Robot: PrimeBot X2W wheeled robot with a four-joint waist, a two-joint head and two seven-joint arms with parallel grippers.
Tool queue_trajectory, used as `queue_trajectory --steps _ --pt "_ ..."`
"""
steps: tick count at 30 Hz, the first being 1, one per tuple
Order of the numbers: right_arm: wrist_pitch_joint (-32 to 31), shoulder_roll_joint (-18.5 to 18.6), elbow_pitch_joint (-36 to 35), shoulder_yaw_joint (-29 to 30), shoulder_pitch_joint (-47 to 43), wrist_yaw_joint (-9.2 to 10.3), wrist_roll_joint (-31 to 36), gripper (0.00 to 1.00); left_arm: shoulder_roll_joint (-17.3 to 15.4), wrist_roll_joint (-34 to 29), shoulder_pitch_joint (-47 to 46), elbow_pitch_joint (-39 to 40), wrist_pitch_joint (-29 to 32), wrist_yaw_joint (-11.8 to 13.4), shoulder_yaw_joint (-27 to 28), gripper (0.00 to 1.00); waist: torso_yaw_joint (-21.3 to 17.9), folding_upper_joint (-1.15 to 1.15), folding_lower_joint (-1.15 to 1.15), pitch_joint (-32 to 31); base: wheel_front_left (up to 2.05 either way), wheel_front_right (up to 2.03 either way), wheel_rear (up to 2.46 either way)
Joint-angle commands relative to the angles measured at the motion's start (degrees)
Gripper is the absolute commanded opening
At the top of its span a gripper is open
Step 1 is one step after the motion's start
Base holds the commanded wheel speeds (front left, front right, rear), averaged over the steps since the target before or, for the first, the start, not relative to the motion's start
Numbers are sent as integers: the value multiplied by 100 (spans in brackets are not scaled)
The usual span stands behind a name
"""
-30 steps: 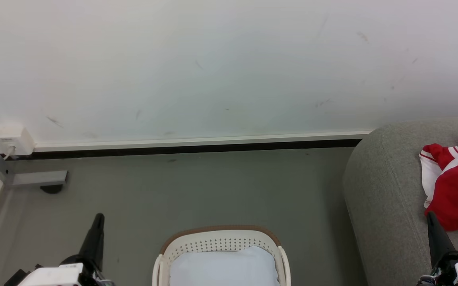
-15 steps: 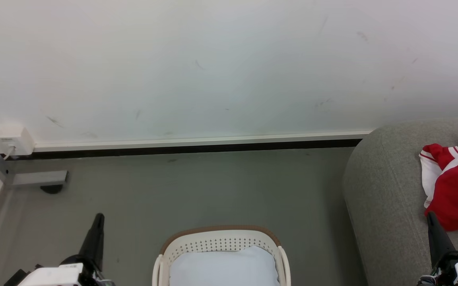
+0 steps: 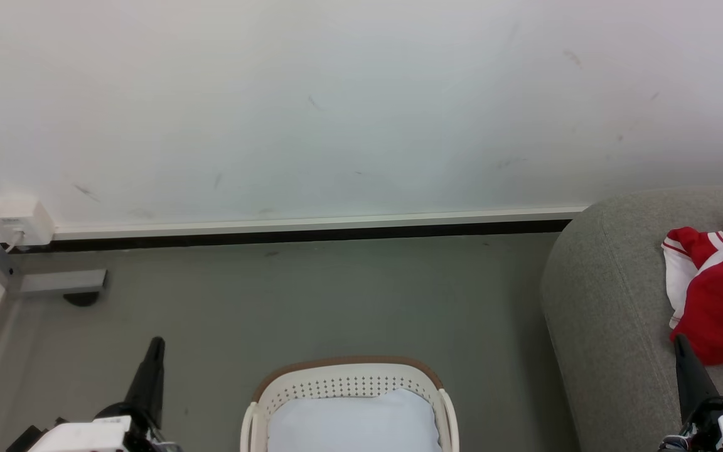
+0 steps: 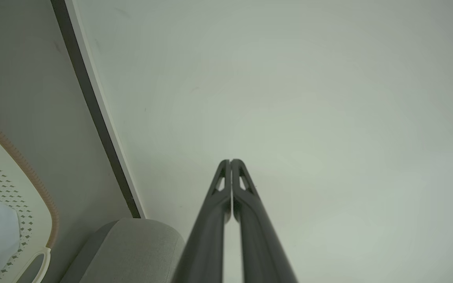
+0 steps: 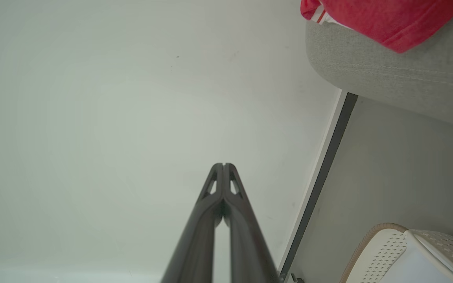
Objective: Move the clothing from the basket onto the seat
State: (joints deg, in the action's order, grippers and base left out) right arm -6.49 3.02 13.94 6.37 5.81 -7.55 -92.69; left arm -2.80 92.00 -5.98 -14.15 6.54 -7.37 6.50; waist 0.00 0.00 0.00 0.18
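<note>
Red-and-white clothing [image 3: 722,295] [image 5: 383,17] lies on the grey seat [image 3: 612,314] [image 5: 399,82] [image 4: 132,251] at the right. The white basket [image 3: 349,383] [image 4: 18,196] [image 5: 383,251] with its brown rim stands on the floor at the bottom centre, holding a pale bluish-white pad [image 3: 352,424]. My left gripper [image 3: 155,344] [image 4: 230,161] is shut and empty, low at the left of the basket, pointing at the wall. My right gripper [image 3: 678,340] [image 5: 223,165] is shut and empty, just in front of the clothing's lower edge on the seat.
A white wall [image 3: 336,107] with a dark baseboard [image 3: 286,235] runs behind. Grey floor [image 3: 311,301] lies between wall, basket and seat. A white socket box [image 3: 19,221] and a grey metal bracket [image 3: 60,282] sit at the far left corner.
</note>
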Motion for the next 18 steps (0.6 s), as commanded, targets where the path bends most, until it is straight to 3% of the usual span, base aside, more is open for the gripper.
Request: queue_trajectory --steps 1,18 --pt "-11 -5 15 23 70 12 35 0 -11 77 -49 16 20 -22 14 0 0 0 0 0 0 0 0" --pt "-17 -7 15 27 70 12 40 0 -11 77 -49 16 19 -22 14 0 0 0 0 0 0 0 0"
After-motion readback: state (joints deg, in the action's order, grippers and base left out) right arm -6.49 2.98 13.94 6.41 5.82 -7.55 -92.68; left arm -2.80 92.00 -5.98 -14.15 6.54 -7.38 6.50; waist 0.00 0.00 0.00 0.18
